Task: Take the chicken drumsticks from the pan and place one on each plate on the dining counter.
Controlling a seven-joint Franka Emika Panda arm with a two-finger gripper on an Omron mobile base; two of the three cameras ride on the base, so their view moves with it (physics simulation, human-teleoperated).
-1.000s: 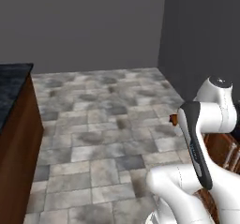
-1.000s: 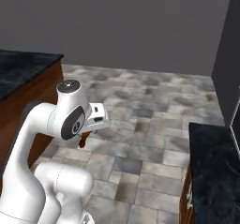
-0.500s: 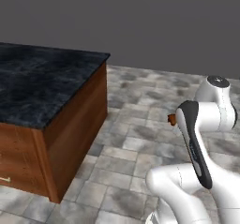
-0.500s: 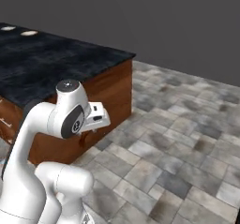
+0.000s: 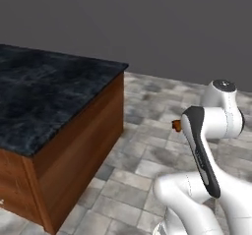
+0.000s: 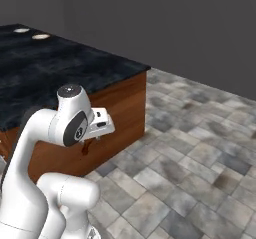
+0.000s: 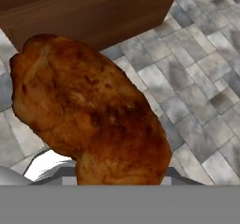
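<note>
A reddish-brown chicken drumstick (image 7: 93,120) looms large in the hand view and covers the fingertips. My gripper (image 6: 93,138) is shut on it, held close in front of the arm's body above the floor. The same drumstick (image 6: 86,147) hangs as a dark lump under the hand, and its tip (image 5: 176,126) peeks out beside the arm. The dining counter (image 5: 44,101) with its black marble top and brown wooden base stands to the left. Two small plates (image 6: 21,30) (image 6: 41,36) lie at its far end. The pan is out of view.
Grey stone floor tiles (image 6: 200,158) spread to the right of the counter and ahead to a dark grey wall (image 5: 162,27). The counter's near corner (image 6: 146,70) juts toward the arm.
The whole picture has shifted, so the base has moved: the counter now looms larger and nearer, and the plates have come into sight. The drumstick stays in the gripper.
</note>
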